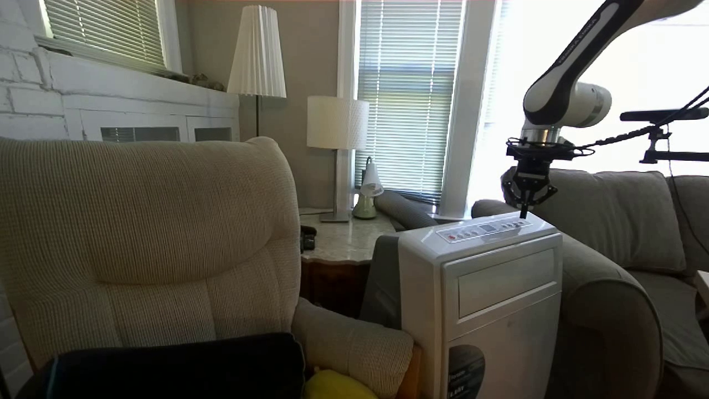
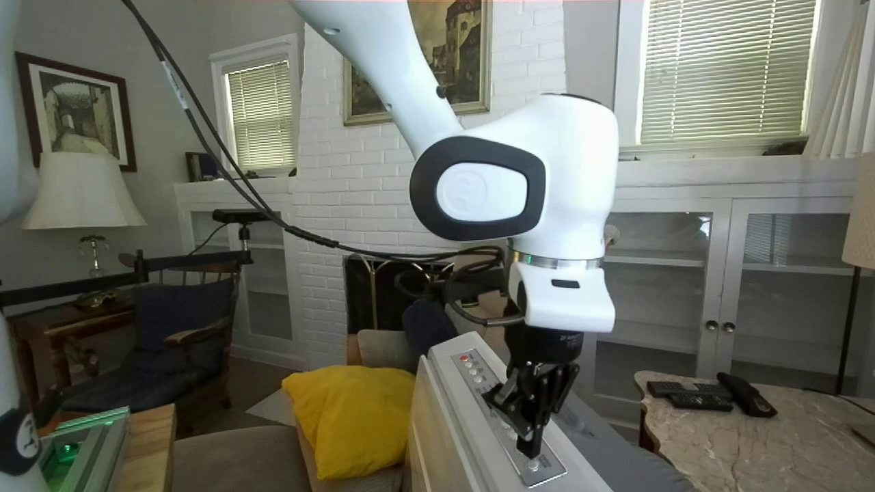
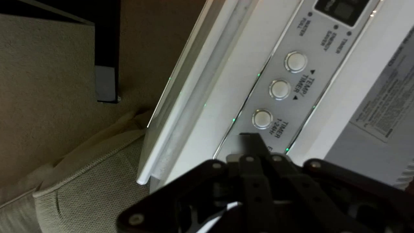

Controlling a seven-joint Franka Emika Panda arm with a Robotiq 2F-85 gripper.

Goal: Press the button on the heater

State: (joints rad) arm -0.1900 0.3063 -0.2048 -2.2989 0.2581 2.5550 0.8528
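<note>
Above the heater (image 1: 484, 310), the gripper (image 1: 524, 213) pointed down at the control panel (image 1: 482, 229), fingers (image 2: 530, 447) pressed together. Contact was unclear.

The closed gripper (image 1: 524, 213) points down at the heater (image 1: 498, 316), perhaps touching.

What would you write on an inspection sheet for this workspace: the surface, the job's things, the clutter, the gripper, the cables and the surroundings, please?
Surface: top of the heater, bearing a control panel.
Job's things: round white buttons; which one is meant is unclear.
Clutter: remotes on the side table; yellow cushion near the heater.
Gripper: shut, pointing down at one end of the panel; contact cannot be told.
Cables: black cables looping beside the wrist.
Surroundings: armchair, sofa, lamps.
</note>
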